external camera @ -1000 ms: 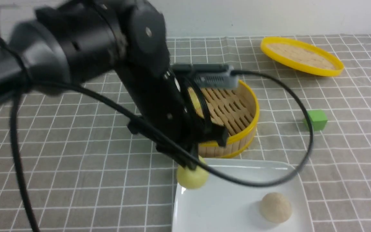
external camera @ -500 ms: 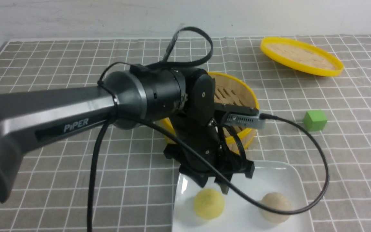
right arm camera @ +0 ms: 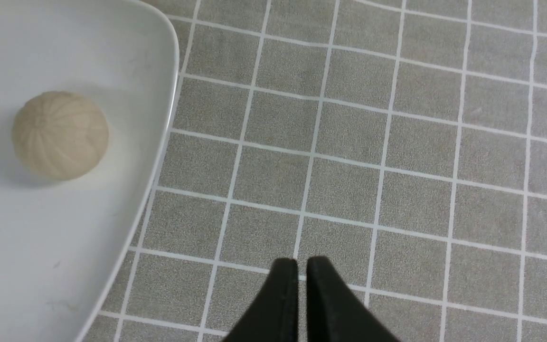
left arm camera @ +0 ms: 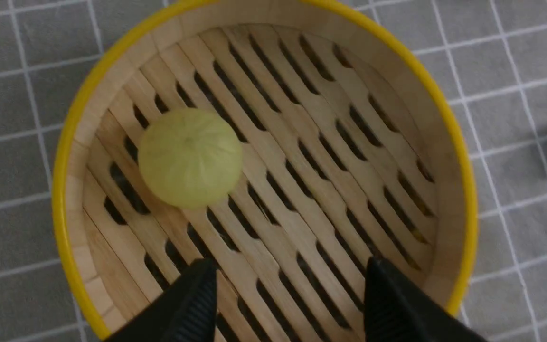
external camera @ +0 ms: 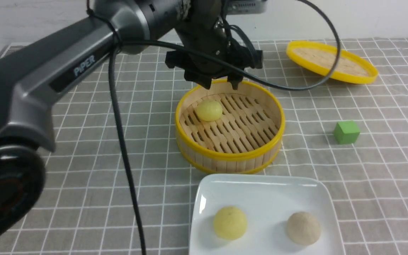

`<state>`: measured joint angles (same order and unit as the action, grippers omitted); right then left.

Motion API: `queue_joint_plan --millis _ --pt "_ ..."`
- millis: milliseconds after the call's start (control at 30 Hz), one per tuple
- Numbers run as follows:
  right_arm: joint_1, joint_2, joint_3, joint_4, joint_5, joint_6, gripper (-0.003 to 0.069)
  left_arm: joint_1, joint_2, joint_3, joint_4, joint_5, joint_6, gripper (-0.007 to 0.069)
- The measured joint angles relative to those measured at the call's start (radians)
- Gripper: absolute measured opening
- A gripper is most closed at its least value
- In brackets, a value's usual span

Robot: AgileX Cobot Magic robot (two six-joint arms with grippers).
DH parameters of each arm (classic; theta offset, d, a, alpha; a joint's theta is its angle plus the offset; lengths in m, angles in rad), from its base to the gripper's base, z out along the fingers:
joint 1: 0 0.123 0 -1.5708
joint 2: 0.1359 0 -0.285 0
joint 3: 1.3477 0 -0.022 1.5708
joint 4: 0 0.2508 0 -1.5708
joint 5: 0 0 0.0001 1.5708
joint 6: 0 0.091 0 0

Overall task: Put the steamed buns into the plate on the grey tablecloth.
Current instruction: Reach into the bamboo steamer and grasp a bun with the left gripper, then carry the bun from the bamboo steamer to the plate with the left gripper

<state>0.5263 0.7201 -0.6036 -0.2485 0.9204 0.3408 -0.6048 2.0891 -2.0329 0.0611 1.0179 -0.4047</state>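
Note:
The white square plate [external camera: 260,191] lies at the front on the grey tablecloth [external camera: 83,159]. A pale yellow bun [external camera: 230,222] and a beige bun [external camera: 303,228] rest in it. The third bun, pale yellow [external camera: 209,110], sits in the bamboo steamer [external camera: 228,156]; it also shows in the left wrist view [left arm camera: 189,157]. My left gripper [external camera: 220,82] hovers open and empty above the steamer's far rim; in its wrist view [left arm camera: 290,280] the jaws stand wide apart. My right gripper [right arm camera: 302,266] is shut and empty over bare cloth beside the plate [right arm camera: 126,199] and the beige bun [right arm camera: 60,134].
A green cube [external camera: 346,131] lies right of the steamer. The yellow-rimmed lid [external camera: 331,62] lies at the back right. The left arm's cable [external camera: 126,170] hangs down over the cloth left of the plate.
My left gripper let go of the yellow bun in the plate, then rose and moved back over the steamer. The bun now rests in the plate's left part.

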Motion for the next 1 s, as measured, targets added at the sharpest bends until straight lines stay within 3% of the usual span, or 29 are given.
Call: queue_joint_plan --millis 300,500,600,733,800,1000 --pt "0.000 0.000 0.000 0.004 0.000 0.000 0.0052 0.032 0.182 -0.072 0.060 -0.010 -0.009 0.0431" --pt "0.000 0.000 0.000 0.005 0.000 0.000 0.0057 0.032 0.225 -0.074 0.086 -0.107 -0.009 0.0419" --pt "0.000 0.000 0.000 0.007 0.000 0.000 0.0060 0.032 0.232 -0.075 0.091 -0.116 -0.009 0.0342" --pt "0.000 0.000 0.000 0.008 0.000 0.000 0.0064 0.032 0.232 -0.077 0.089 -0.080 0.023 0.0094" --pt "0.000 0.000 0.000 0.010 0.000 0.000 0.0067 0.032 0.219 -0.085 0.081 -0.038 0.051 0.0035" --pt "0.000 0.000 0.000 0.012 0.000 0.000 0.0071 0.017 0.084 -0.138 0.062 0.110 0.189 0.0022"
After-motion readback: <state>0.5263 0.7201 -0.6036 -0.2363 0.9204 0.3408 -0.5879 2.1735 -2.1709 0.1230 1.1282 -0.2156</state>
